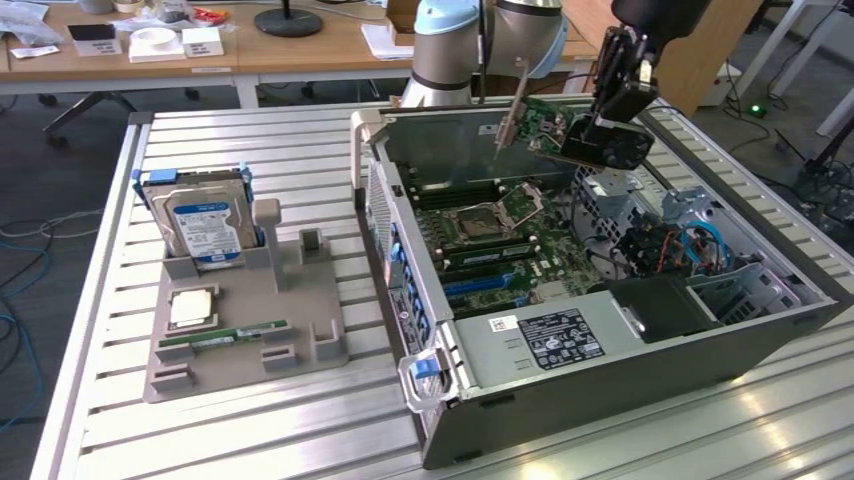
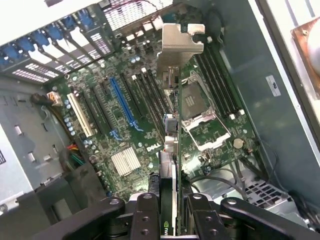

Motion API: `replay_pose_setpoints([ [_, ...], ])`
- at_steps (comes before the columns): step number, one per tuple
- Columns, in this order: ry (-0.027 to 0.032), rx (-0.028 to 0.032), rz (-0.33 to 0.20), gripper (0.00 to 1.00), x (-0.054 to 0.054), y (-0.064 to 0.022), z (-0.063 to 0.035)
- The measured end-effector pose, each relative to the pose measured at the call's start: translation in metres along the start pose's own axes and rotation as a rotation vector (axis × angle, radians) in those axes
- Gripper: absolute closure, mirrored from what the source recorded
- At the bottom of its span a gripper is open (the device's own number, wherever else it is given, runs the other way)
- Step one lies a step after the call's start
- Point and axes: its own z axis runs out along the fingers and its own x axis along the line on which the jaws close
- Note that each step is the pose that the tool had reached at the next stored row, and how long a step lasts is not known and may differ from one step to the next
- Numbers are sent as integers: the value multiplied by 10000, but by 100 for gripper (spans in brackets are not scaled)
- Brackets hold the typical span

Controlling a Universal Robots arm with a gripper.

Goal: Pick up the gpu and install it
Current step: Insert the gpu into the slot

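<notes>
My gripper [image 1: 603, 140] is shut on the gpu [image 1: 541, 122], a thin card with a green board and a long silver bracket [image 1: 509, 110] at one end. I hold it in the air above the back part of the open computer case [image 1: 601, 380]. The wrist view looks down the gpu [image 2: 170, 150] edge-on between my fingers [image 2: 144, 216], its silver bracket [image 2: 180, 42] pointing away. Below lies the motherboard [image 2: 125, 130] with its long blue slot [image 2: 123, 102], black slots beside it and the CPU socket [image 2: 202, 120]. The card is apart from the board.
A grey holder plate [image 1: 240, 330] on the slatted table carries a blue-labelled hard drive [image 1: 203, 228], a CPU chip [image 1: 191, 308] and a green RAM stick [image 1: 222, 336]. Case walls, a drive cage [image 1: 667, 215] and cables [image 1: 694, 250] surround the motherboard. Desks stand behind.
</notes>
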Motion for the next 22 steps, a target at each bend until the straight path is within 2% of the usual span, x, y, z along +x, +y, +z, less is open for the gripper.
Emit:
replay_pose_setpoints([
  [22,119,-73,-2601,74,0,0,0],
])
